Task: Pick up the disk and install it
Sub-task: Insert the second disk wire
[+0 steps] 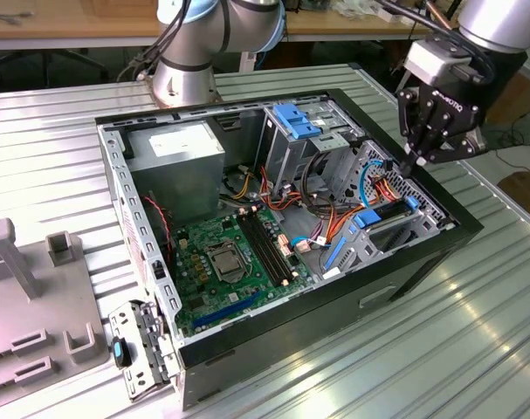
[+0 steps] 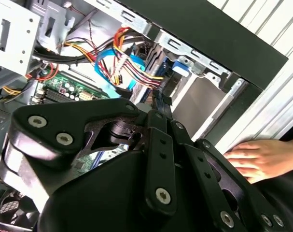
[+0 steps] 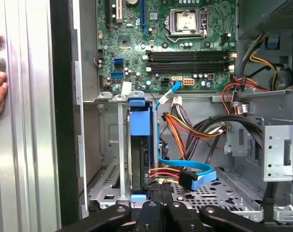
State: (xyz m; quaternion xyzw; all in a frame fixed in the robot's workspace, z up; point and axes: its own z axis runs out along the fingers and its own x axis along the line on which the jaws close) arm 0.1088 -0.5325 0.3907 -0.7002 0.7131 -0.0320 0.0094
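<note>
In the exterior view the gripper [image 1: 419, 162] hangs over the case [image 1: 461, 229] at its front edge, toward the exterior view's right, fingertips close together and just above the drive bay. The disk [image 1: 382, 214] sits in that bay, its blue carrier tilted among the cables [image 1: 330, 223]; it looks seated or nearly so, which suggests the pick-up is done and the install is at or near its end. The board [image 1: 234, 262] lies open in the middle of the case, with free room above it, while the bay corner is crowded by wiring and the case wall. In the second wrist view the fingers [image 2: 158, 104] meet with nothing visible between them, so the gripper appears clenched on nothing, right over the bundled cables [image 2: 122, 63]; a hand [image 2: 259, 159] rests on the table just outside the case's side wall. In the first wrist view the disk [image 3: 139, 145] stands on edge in its slot beside the side wall, blue tab [image 3: 139, 121] toward the board [image 3: 185, 43], the cables [image 3: 185, 145] pressing close on its other side.
</note>
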